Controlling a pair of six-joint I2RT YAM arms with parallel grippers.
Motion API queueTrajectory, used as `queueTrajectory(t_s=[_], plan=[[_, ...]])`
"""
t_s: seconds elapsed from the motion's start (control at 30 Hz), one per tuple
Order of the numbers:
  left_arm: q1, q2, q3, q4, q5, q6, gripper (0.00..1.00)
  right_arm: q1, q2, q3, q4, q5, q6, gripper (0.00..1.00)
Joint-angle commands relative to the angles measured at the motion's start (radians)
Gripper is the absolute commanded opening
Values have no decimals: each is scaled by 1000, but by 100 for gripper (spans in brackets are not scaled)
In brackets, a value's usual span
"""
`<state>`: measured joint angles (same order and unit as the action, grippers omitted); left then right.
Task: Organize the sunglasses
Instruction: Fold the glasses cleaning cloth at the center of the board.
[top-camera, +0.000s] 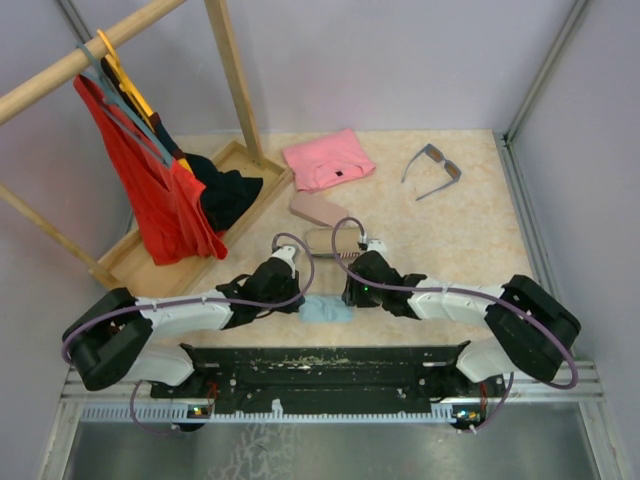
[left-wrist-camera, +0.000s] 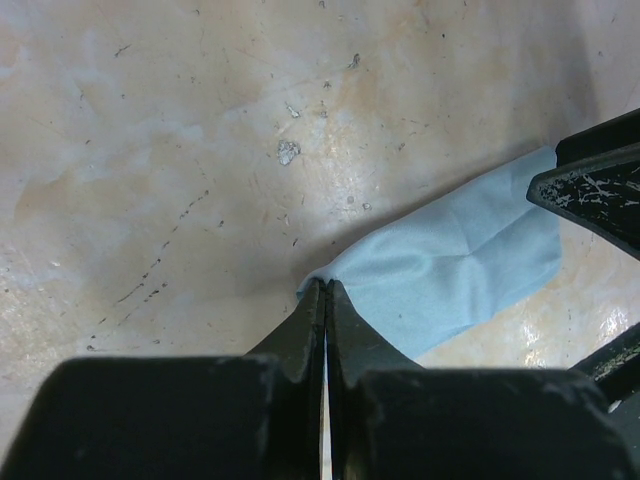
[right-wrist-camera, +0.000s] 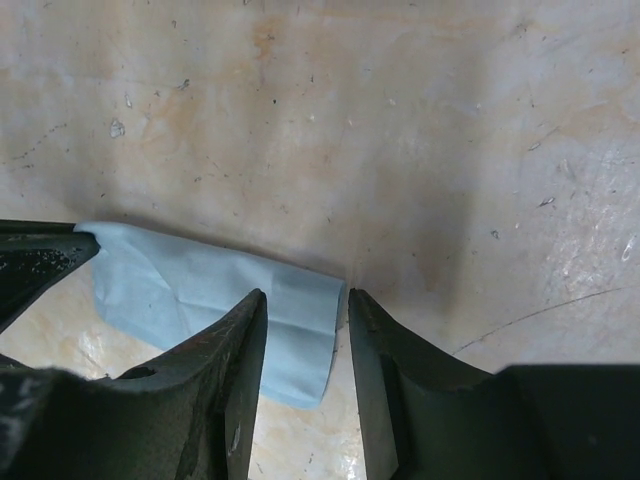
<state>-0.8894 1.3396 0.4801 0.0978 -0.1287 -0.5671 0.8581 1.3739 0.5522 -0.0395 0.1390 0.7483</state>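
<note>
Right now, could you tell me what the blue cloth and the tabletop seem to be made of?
The cloth looks like thin matte fabric, perhaps microfibre: it shows soft fold creases and puckers where the left gripper pinches it. The tabletop looks hard, stone or laminate: marbled, shiny, finely scratched.

Sunglasses (top-camera: 433, 168) well behind cloth (top-camera: 325, 309)

The beige table (top-camera: 470, 235) carries sunglasses (top-camera: 432, 170), pink case (top-camera: 322, 208), blue cloth (top-camera: 325, 311) and wooden tray (top-camera: 133, 264).
</note>
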Motion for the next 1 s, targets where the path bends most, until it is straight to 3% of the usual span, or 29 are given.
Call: queueTrajectory(t_s=[0.0,0.33,0.7,0.97], plan=[[6,-16,6,28,14,13,0,-19,36,18,-30,-9,28,38],[6,-9,7,20,18,18,0,-31,3,-19,-52,-12,73,36],[5,-2,5,14,23,19,0,-138,6,-151,119,-189,144,38],[5,-2,8,10,24,21,0,-163,14,-202,162,-221,197,38]])
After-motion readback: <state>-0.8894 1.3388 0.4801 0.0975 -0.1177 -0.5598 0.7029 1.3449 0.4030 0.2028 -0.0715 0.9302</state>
